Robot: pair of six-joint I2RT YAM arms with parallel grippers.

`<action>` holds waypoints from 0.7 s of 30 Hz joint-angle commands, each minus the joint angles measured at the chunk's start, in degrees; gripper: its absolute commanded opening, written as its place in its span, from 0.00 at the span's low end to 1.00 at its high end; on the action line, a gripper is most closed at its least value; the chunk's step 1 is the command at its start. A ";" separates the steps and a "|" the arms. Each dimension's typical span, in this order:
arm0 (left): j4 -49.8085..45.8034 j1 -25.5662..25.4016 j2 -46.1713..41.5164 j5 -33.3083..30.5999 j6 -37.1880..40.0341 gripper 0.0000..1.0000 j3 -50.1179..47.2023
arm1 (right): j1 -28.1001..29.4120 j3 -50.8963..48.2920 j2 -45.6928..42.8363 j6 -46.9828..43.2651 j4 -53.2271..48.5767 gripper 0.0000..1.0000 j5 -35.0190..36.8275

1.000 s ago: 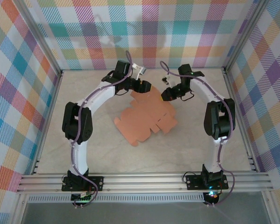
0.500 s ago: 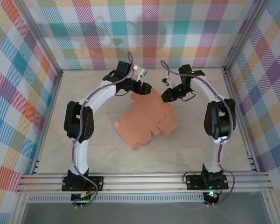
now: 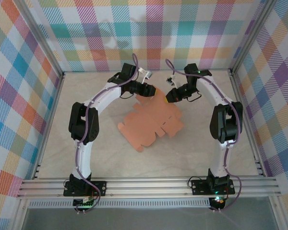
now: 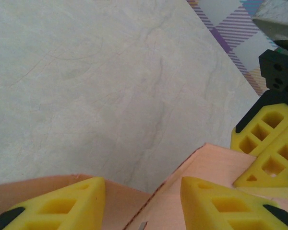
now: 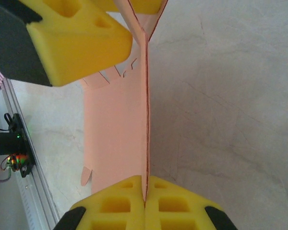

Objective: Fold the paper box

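On the left wrist view, our left gripper (image 4: 141,186) stands wide apart over the paper box (image 4: 215,160), its fingers cut off below. On the right wrist view, the right gripper (image 5: 145,186) pinches a raised flap tight. From above, the box lies mid-table (image 3: 197,148). The fingertips are too small to judge, and the left elbow has drifted slightly right.

Bright, even light; soft wrist-view focus
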 commanded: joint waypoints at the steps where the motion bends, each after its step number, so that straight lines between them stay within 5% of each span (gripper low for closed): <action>1: 3.01 -0.19 -3.30 1.35 -0.75 0.45 -2.74 | 0.15 2.26 0.98 1.29 -0.32 0.00 0.28; 14: 16.53 -0.64 -8.57 -2.71 -0.95 0.52 -10.19 | 0.32 4.31 2.25 1.90 -2.42 0.00 1.31; 21: 13.54 -0.56 -4.35 -3.13 -1.64 0.55 -4.25 | 0.76 4.27 1.65 1.02 -3.13 0.00 0.62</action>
